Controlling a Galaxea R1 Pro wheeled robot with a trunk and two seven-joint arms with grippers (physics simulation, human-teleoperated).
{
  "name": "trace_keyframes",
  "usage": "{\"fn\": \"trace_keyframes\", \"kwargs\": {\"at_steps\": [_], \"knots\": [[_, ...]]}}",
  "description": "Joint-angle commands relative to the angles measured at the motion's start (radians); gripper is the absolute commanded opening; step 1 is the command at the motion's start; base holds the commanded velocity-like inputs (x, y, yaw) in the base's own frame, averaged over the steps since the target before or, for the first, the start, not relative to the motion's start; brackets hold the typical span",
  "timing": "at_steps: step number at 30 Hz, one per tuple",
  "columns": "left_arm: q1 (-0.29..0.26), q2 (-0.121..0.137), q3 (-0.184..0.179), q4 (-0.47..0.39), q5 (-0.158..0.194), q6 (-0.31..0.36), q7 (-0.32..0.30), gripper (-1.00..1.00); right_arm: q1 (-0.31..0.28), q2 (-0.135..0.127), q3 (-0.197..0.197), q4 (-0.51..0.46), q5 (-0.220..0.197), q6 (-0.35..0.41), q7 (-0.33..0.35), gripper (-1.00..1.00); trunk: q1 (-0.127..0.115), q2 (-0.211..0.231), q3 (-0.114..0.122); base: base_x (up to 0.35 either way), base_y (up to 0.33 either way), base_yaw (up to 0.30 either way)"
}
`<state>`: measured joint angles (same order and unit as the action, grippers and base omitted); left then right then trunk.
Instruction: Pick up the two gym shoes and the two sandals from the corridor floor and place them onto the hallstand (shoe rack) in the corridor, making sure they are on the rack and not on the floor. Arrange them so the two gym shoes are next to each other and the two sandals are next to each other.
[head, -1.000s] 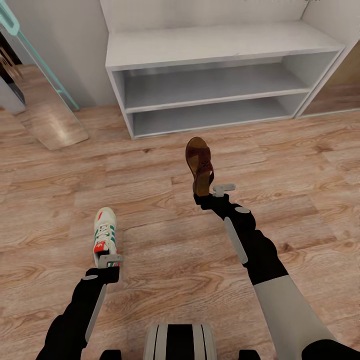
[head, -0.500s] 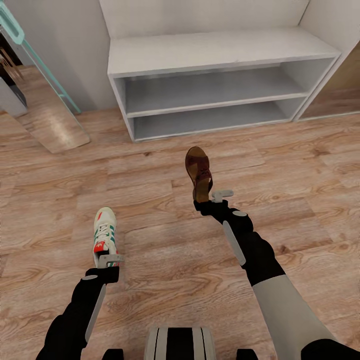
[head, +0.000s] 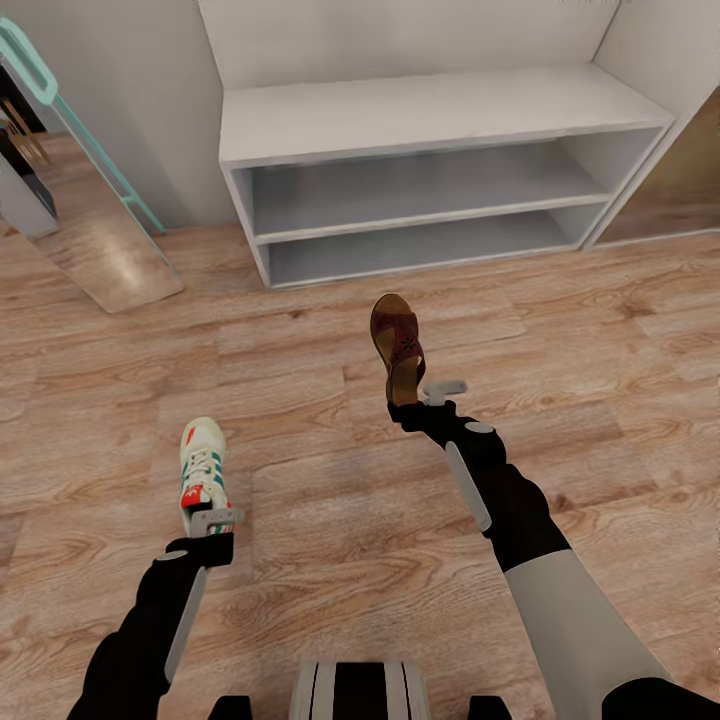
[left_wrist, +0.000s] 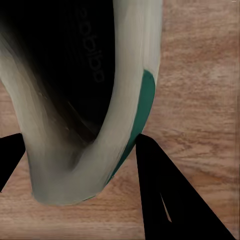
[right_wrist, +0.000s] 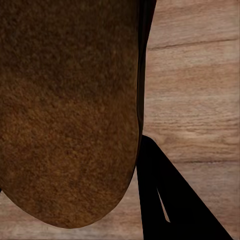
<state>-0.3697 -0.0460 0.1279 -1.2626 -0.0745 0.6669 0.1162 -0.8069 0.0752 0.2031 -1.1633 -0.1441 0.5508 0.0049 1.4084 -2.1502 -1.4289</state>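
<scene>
My left gripper (head: 205, 520) is shut on the heel of a white gym shoe (head: 200, 470) with green stripes and red patches, held over the corridor floor (head: 320, 500). Up close, that gym shoe's heel (left_wrist: 85, 165) sits between the dark fingers (left_wrist: 165, 200). The right gripper (head: 415, 395) is shut on the heel of a dark-brown sandal (head: 397, 340), toe pointing toward the hallstand (head: 430, 110). The sandal's tan footbed (right_wrist: 65, 110) fills the right wrist view beside one finger (right_wrist: 160, 200). The hallstand's flat top and both shelves hold nothing. The other gym shoe and sandal are out of view.
A teal-edged leaning reflective panel (head: 100, 240) stands at the far left. White walls flank the hallstand, with an open doorway (head: 680, 190) at its right. My base (head: 360, 690) shows at the bottom edge.
The view has drawn slightly back from the hallstand. The left gripper has shifted slightly left and turned the gym shoe a little; the sandal sits marginally lower in the picture.
</scene>
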Motion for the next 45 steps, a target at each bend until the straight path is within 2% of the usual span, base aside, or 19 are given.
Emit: {"fn": "trace_keyframes", "kwargs": {"at_steps": [1, 2, 6, 15, 35, 45], "knots": [[0.0, 0.0, 0.002, 0.0, 0.005, 0.0, -0.003, -1.0, 0.0, 0.0, 0.0, 0.0, -0.003, 0.0, -0.003, -1.0, -0.004, 0.007, 0.003, 0.0, 0.0, 0.0], [0.0, 0.0, 0.004, 0.0, 0.034, 0.0, -0.003, -1.0, 0.0, 0.0, 0.0, 0.0, -0.003, 0.0, -0.003, -1.0, -0.008, 0.014, 0.006, 0.0, 0.0, 0.0], [0.0, 0.0, 0.004, 0.001, 0.059, 0.0, -0.003, -1.0, 0.0, 0.0, 0.0, 0.001, -0.002, 0.0, -0.004, -1.0, -0.023, 0.042, 0.019, 0.0, 0.0, 0.0], [0.0, 0.0, 0.003, 0.002, 0.06, 0.0, -0.003, -1.0, 0.0, 0.0, 0.001, -0.001, -0.002, 0.0, -0.006, -1.0, -0.058, 0.105, 0.046, 0.0, 0.0, 0.077], [0.009, 0.002, -0.007, -0.002, 0.056, 0.0, -0.003, -1.0, 0.0, 0.0, 0.001, 0.0, -0.002, 0.0, -0.006, -1.0, -0.058, 0.105, 0.033, 0.005, 0.0, 0.271], [0.009, 0.003, 0.001, -0.002, 0.058, -0.001, -0.006, -1.0, 0.0, 0.0, 0.001, 0.001, -0.001, 0.0, -0.007, -1.0, -0.058, 0.105, 0.027, 0.291, 0.0, 0.273]]}}
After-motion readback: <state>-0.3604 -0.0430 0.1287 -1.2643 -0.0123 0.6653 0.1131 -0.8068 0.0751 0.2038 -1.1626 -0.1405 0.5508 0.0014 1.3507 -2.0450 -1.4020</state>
